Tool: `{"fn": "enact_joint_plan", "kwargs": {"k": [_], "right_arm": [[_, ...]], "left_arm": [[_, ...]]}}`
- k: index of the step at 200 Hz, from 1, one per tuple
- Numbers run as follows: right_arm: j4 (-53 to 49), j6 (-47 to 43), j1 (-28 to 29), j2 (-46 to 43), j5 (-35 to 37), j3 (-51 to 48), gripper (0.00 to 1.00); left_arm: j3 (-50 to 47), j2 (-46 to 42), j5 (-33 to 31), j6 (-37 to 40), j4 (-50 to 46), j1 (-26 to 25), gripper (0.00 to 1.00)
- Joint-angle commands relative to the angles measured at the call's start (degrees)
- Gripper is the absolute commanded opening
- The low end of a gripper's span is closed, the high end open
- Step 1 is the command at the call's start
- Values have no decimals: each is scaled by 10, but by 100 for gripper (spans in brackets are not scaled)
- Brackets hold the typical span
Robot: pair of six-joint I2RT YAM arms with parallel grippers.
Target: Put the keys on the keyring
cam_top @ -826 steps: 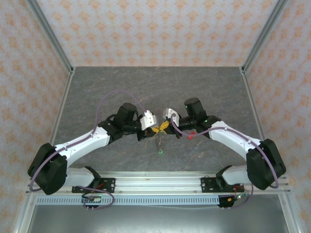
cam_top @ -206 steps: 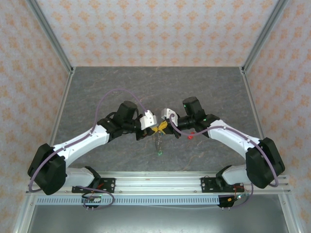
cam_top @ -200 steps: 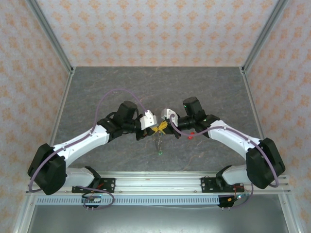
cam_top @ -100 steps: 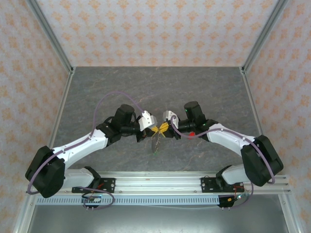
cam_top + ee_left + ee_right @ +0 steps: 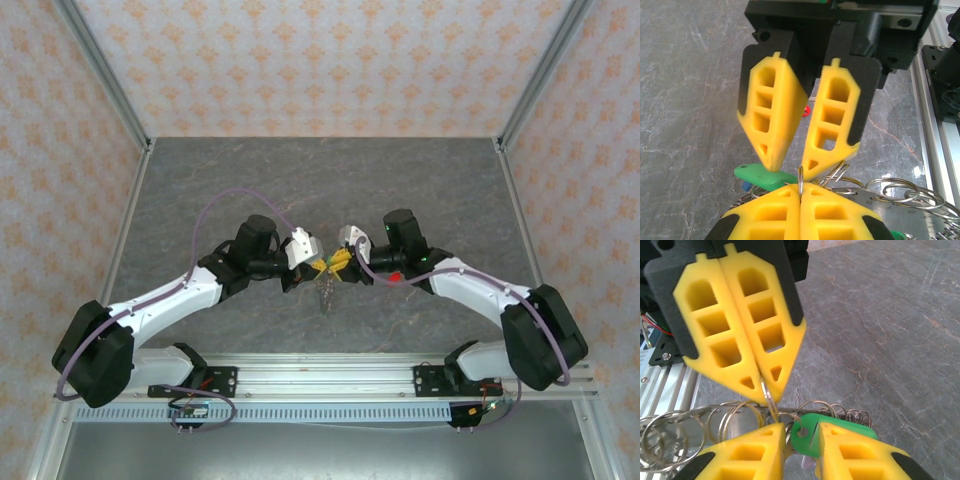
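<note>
Though walls [image 5: 320, 60] are orange-patterned, table [image 5: 200, 180] is veined dk grey.

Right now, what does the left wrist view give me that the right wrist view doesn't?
Left wrist: the right gripper head-on, jaws apart, with a red piece beyond it. Right wrist: the green key sits in the gap between those jaws. Both: the left gripper shut on a thin metal ring, the green key beside it.

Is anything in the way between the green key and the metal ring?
Nothing visible. The green key sits between the parted right fingers, right against the metal ring that the left fingers pinch.
</note>
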Motion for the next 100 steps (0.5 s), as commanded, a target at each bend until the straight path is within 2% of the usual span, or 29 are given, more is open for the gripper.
{"fn": "enact_joint_plan", "kwargs": {"k": [1, 42, 100], "right_arm": [[-26, -27, 0, -32, 5, 5, 26], [-35, -25, 0, -59, 27, 9, 27], [-46, -15, 4, -64, 13, 21, 25]], "left_arm": [[10, -9, -9, 6, 13, 1, 0], [14, -7, -14, 13, -2, 1, 0], [35, 4, -29, 33, -48, 0, 0]]}}
